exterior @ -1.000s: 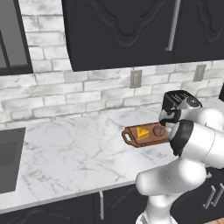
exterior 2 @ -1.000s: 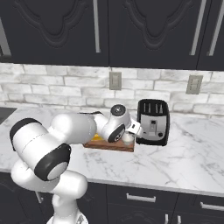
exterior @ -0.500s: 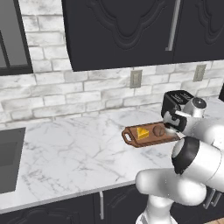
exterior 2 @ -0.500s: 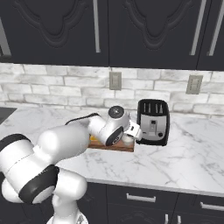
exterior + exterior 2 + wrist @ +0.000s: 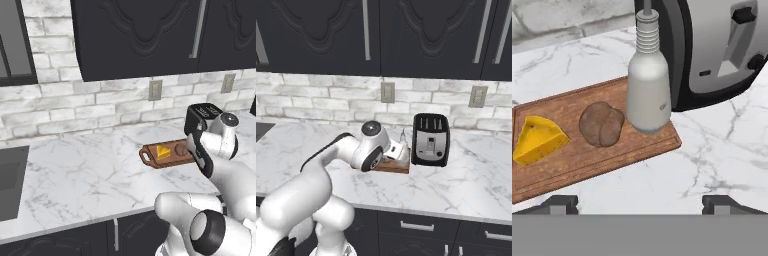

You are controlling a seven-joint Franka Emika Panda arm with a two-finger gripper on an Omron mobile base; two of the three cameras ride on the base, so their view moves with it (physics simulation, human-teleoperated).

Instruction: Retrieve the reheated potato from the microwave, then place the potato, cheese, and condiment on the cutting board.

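My jaws stand wide apart and hold nothing. In the hand view the condiment bottle (image 5: 648, 75) stands upright at centre, on the cutting board (image 5: 587, 155), with the potato (image 5: 602, 124) just left of it and the cheese (image 5: 538, 139) at the far left. All three look placed, so I judge this the closing step; next I need only draw clear without knocking the bottle. My arm reaches forward, hand low at the board's near edge, beside the toaster (image 5: 430, 139).
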